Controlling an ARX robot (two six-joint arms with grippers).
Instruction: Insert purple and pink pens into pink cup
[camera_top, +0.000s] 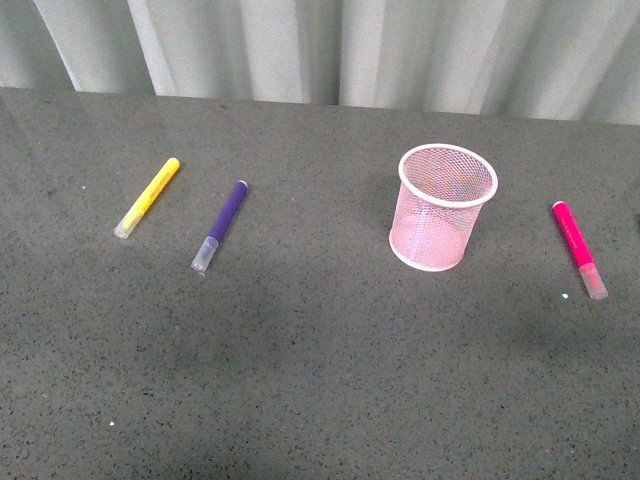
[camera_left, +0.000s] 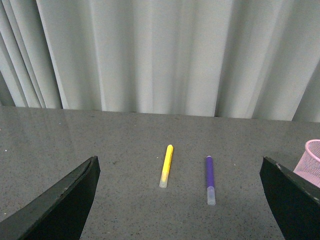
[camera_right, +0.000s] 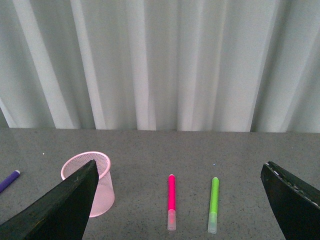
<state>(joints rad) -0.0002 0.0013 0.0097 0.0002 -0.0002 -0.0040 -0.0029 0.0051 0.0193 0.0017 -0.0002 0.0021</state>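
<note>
Mix-up looms: yellow marker (camera_top: 148, 197) just left of purple pen (camera_top: 221, 226) invites a wrong grab; bumped, pink cup (camera_top: 443, 208) may tip; left gripper (camera_left: 179, 162), right gripper (camera_right: 180, 164) gape empty

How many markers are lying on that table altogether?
4. A yellow marker lies far left, a purple marker beside it, a pink marker right of the cup, and a green marker past the pink, seen only from the right wrist. Others may lie outside view.
</note>
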